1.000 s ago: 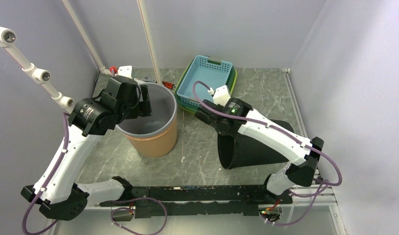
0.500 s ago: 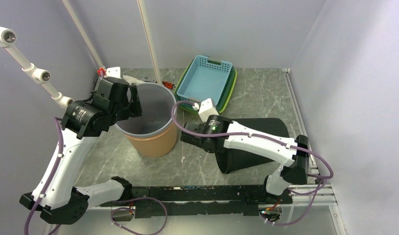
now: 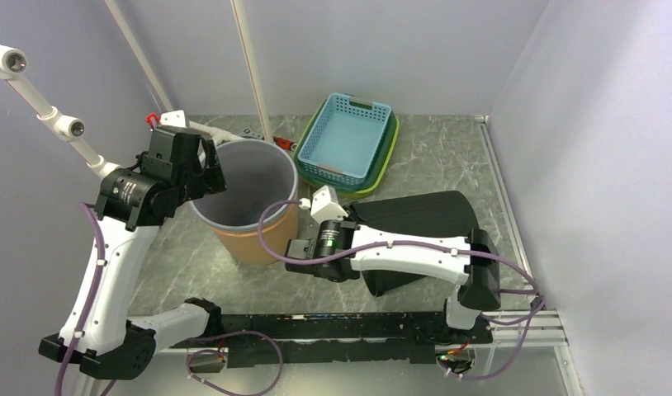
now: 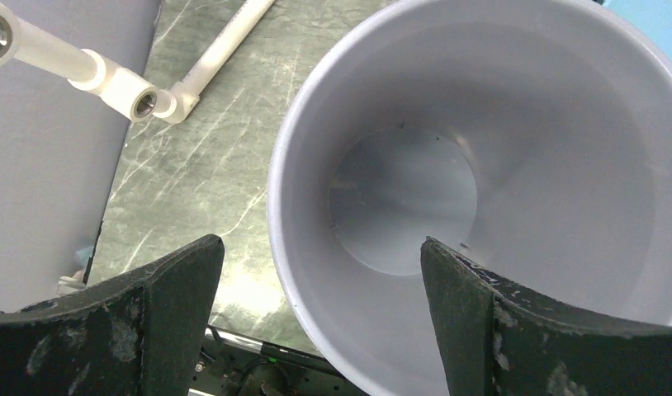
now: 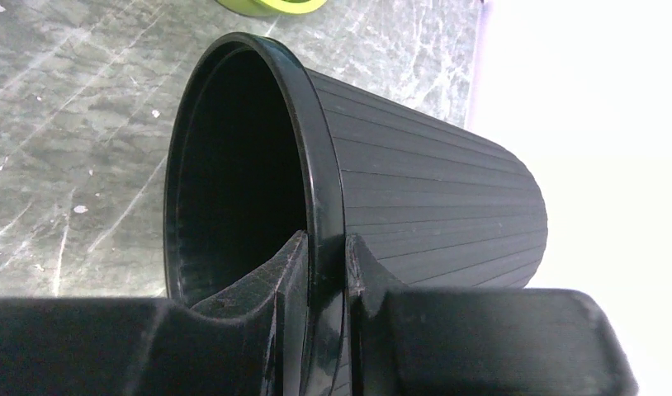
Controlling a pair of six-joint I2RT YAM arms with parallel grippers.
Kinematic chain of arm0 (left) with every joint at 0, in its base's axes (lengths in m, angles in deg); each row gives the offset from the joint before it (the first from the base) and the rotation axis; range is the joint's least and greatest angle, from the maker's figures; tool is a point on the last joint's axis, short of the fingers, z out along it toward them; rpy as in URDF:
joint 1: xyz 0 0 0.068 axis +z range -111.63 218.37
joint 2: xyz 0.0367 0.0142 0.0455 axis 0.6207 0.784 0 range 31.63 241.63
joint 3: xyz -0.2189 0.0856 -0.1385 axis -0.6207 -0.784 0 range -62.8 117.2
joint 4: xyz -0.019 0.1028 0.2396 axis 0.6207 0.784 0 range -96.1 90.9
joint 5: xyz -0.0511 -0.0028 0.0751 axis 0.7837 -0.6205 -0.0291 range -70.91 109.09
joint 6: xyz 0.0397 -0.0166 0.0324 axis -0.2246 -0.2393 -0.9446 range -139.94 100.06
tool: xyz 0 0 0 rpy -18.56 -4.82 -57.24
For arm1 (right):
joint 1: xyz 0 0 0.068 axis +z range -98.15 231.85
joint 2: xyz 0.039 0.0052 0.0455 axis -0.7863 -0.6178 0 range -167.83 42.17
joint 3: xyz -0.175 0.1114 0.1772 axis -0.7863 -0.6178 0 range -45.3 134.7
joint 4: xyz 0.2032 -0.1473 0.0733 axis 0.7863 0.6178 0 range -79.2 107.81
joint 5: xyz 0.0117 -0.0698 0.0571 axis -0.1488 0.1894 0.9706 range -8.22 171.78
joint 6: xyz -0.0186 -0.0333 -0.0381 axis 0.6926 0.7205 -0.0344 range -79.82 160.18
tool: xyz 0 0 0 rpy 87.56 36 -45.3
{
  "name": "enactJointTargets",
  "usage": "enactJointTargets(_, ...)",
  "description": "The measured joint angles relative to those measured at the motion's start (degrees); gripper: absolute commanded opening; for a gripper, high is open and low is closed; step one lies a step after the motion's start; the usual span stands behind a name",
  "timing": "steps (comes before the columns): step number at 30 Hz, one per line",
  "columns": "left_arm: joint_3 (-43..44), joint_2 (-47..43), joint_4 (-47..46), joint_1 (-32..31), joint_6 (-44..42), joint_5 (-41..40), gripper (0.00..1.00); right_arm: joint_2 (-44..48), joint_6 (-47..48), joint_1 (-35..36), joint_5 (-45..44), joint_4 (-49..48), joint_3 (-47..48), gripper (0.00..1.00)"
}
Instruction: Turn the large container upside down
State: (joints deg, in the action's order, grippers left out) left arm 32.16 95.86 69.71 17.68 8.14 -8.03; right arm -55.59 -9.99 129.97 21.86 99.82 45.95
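I am watching the right hand (image 5: 324, 247) pinching the rim of the large black container (image 3: 423, 214), one finger inside the mouth and one on the ribbed outer wall. The container is lying on its side on the marbled surface (image 3: 432, 157), at the near right, its open mouth facing left and near and its closed base pointing toward the far right. In the right wrist view its rim is running straight between the two fingers.

My left hand (image 4: 320, 247) is hanging spread wide over the left rim of the upright grey-lined bucket (image 3: 242, 181), one finger outside the wall and one over the inside; I cannot tell whether either is touching it. A blue basket (image 3: 349, 140) is sitting at the far middle, just beyond both containers.
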Motion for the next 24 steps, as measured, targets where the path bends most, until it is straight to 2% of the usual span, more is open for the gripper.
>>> enactJointTargets(8, 0.0, 0.0, 0.0, 3.1, -1.2, 1.4, 0.95, -5.4, 0.1, 4.7, -3.5, 1.8, 2.3, 0.00)
enactJointTargets(20, 0.0, -0.3, -0.1, 4.0, -1.9, 3.1, 0.95, -14.2, 0.4, 12.3, -8.9, 2.8, 4.2, 0.00)
enactJointTargets(24, 0.0, -0.9, -0.1, 4.0, -1.9, 3.4, 0.95, -17.1, 0.5, 13.5, -7.3, 2.6, 4.4, 0.00)
